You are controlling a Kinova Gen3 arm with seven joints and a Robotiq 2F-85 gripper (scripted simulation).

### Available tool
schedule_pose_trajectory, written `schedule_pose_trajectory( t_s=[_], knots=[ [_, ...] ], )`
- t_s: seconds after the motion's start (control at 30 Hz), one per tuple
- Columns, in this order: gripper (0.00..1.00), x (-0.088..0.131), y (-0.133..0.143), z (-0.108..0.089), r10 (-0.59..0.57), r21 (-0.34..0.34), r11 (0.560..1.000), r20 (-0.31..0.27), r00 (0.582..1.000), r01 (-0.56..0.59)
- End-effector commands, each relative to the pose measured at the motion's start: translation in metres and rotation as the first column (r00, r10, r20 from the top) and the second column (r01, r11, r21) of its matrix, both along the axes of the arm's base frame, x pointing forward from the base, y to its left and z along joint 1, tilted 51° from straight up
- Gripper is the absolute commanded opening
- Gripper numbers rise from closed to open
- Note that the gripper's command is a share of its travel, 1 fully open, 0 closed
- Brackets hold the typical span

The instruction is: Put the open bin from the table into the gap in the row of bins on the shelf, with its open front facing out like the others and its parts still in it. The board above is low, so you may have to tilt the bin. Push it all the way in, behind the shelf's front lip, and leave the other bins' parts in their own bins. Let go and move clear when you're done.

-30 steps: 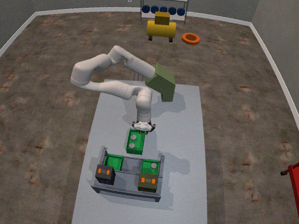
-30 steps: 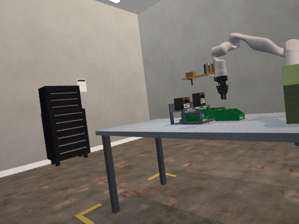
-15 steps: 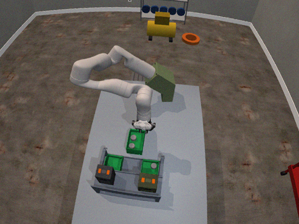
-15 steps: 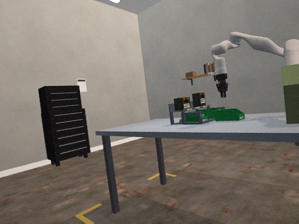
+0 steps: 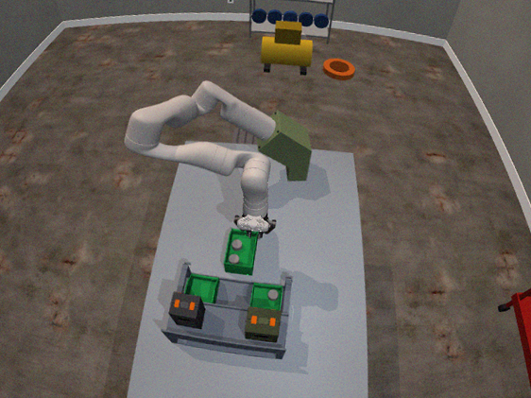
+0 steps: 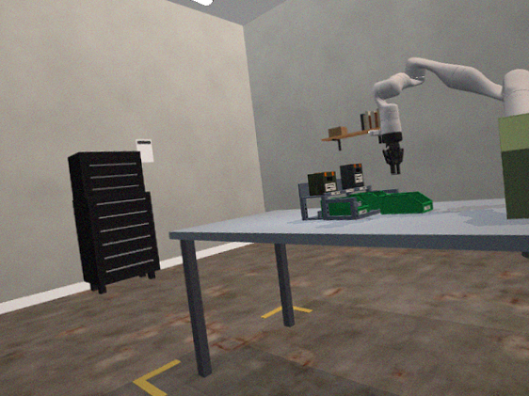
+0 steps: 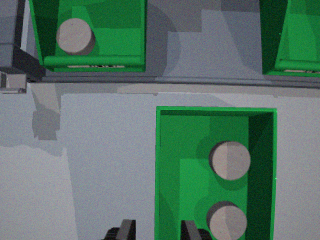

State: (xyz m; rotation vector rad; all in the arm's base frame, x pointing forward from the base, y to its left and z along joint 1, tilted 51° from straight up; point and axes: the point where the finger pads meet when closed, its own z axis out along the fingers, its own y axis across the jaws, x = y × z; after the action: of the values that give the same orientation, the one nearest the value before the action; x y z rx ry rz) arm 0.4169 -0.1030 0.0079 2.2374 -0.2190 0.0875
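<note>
The open green bin (image 5: 246, 253) (image 6: 402, 203) (image 7: 195, 135) stands flat on the table, its high back wall towards the shelf (image 5: 226, 342) and its low, labelled front towards the arm's base. Two round grey parts (image 5: 236, 243) (image 7: 230, 160) lie in it. My gripper (image 5: 255, 235) (image 6: 395, 172) (image 7: 158, 230) hangs above the bin's arm-side end, pointing down. Its fingers are partly open with nothing between them; in the wrist view they straddle the line of one side wall. The shelf gap (image 5: 234, 292) (image 7: 215, 47) lies between two green bins.
One shelf bin (image 5: 259, 291) (image 7: 117, 45) holds a round grey part (image 5: 273, 294) (image 7: 75, 36); no part shows in the other (image 5: 201, 286) (image 7: 305, 42). A dark grey box (image 5: 187, 308) (image 6: 352, 175) and an olive box (image 5: 262, 322) (image 6: 321, 183) stand on the upper board. Posts flank the shelf.
</note>
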Motion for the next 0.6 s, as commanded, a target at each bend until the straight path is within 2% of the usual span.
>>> schedule_pose_trajectory(
  t_s=[0.0,0.57],
  knots=[
    [0.35,0.0006,0.0001,-0.0003,0.002,0.001,1.0,0.002,1.0,-0.002],
    [0.35,0.0005,-0.0034,-0.0031,0.002,0.001,1.0,0.002,1.0,-0.002]
  ],
)
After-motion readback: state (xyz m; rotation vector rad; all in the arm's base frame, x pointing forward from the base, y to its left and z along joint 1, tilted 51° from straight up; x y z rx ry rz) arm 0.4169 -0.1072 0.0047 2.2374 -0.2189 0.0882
